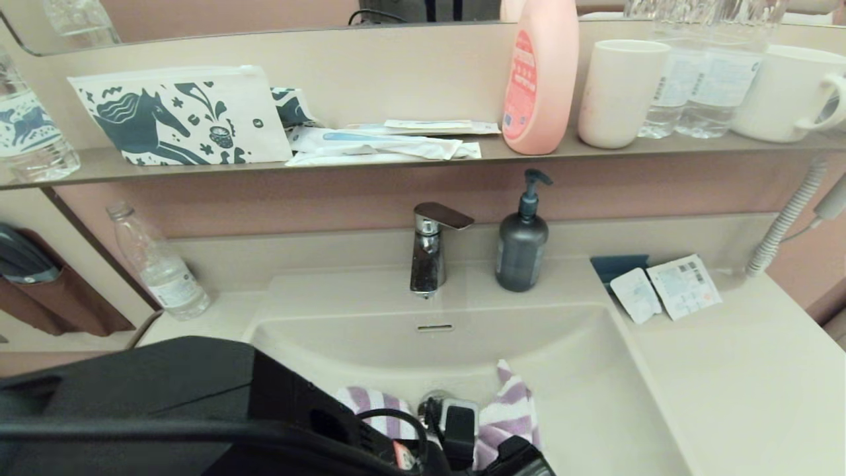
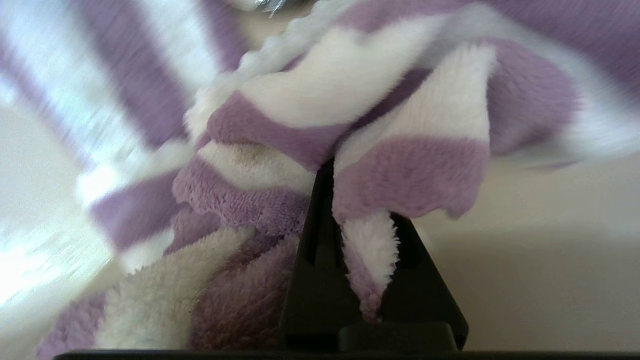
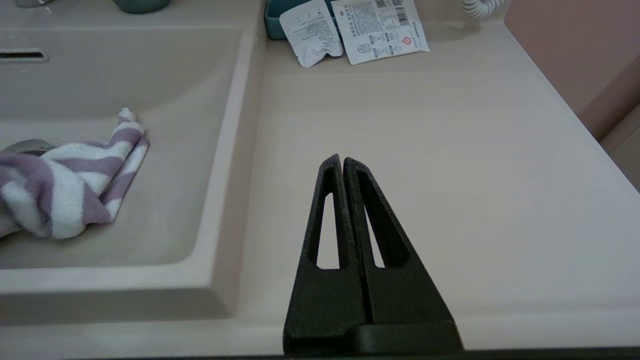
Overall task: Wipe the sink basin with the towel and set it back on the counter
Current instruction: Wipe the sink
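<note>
The lilac and white striped towel point(image 1: 509, 413) lies bunched on the floor of the beige sink basin point(image 1: 568, 370), next to the chrome drain plug point(image 1: 433, 398). My left gripper point(image 2: 357, 200) is down in the basin, shut on a fold of the towel point(image 2: 410, 170); in the head view my own black arm hides most of it. My right gripper point(image 3: 342, 159) hovers shut and empty above the counter point(image 3: 450, 150), right of the basin point(image 3: 175, 150). From there the towel point(image 3: 65, 185) shows at the basin's bottom. The right gripper is out of the head view.
Behind the basin stand the chrome faucet point(image 1: 429, 248) and a grey soap dispenser point(image 1: 522, 241). Two white sachets point(image 1: 667, 287) lie at the counter's back right, a plastic bottle point(image 1: 158, 264) at back left. The wall shelf point(image 1: 396, 162) holds a horse-print pouch, a pink bottle and cups.
</note>
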You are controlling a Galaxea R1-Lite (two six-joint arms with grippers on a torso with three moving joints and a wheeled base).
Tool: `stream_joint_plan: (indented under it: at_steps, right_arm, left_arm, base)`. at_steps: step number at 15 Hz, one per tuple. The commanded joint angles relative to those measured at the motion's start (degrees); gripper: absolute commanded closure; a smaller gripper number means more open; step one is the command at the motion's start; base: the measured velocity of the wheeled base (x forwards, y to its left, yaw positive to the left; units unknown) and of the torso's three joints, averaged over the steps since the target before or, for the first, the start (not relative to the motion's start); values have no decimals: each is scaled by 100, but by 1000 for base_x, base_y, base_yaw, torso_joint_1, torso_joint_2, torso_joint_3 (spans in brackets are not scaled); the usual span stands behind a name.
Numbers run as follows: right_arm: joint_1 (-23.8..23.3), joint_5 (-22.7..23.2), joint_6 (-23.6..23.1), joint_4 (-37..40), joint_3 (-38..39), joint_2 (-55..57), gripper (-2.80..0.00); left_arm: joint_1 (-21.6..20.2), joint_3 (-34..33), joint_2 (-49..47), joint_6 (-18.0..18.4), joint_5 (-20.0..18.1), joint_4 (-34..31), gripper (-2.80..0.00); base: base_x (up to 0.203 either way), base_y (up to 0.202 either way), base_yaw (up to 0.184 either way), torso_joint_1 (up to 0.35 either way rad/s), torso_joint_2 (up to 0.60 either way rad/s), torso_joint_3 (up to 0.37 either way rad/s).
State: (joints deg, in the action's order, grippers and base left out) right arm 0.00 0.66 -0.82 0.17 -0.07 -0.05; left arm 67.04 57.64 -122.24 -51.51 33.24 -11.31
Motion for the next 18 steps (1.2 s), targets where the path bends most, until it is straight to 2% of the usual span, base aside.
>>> stream_joint_plan:
  at_steps: [1, 3, 4, 7, 10, 11, 13, 15, 16, 18]
  right_arm:
    - [0, 4, -6, 1, -1, 5, 0]
    - [0, 4, -5, 1, -1, 5, 0]
    - [0, 3, -4, 1, 6, 5, 0]
    - [0, 4, 2, 1, 2, 5, 0]
    - [0, 4, -6, 1, -1, 5, 0]
    - [0, 4, -6, 1, 2, 5, 0]
    - [0, 4, -1, 1, 4, 5, 0]
    - [0, 4, -5, 1, 7, 5, 0]
    - [0, 4, -6, 1, -1, 5, 0]
    - [0, 4, -4, 1, -1, 5, 0]
  left_arm:
    - [-68, -764, 279, -74, -51, 12, 0]
    - [-350, -1269, 325, 27, -113, 324, 0]
    - [-529, -1480, 329, 324, -120, 646, 0]
    - [-1408, -1884, 227, 1536, -118, 2054, 0]
    - [-2444, -1835, -104, 2880, -116, 3294, 0]
    - [-2639, -1707, -229, 3219, -116, 3646, 0]
    - [-2794, -1308, -375, 3416, -116, 3789, 0]
    - [-2801, -919, -523, 3439, -109, 3809, 0]
    - [-2747, -699, -581, 3423, -100, 3820, 0]
    - [-2366, -392, -610, 3302, -64, 3805, 0]
  base:
    - [0, 0, 0, 0, 0, 0]
    - [0, 0, 0, 0, 0, 0]
    - [0, 0, 0, 0, 0, 0]
    - [0, 0, 0, 0, 0, 0]
    - [0, 0, 0, 0, 0, 0]
    - [0, 0, 0, 0, 0, 0]
    - [0, 0, 0, 0, 0, 0]
    - [0, 0, 0, 0, 0, 0]
    - [0, 0, 0, 0, 0, 0]
    - [0, 0, 0, 0, 0, 0]
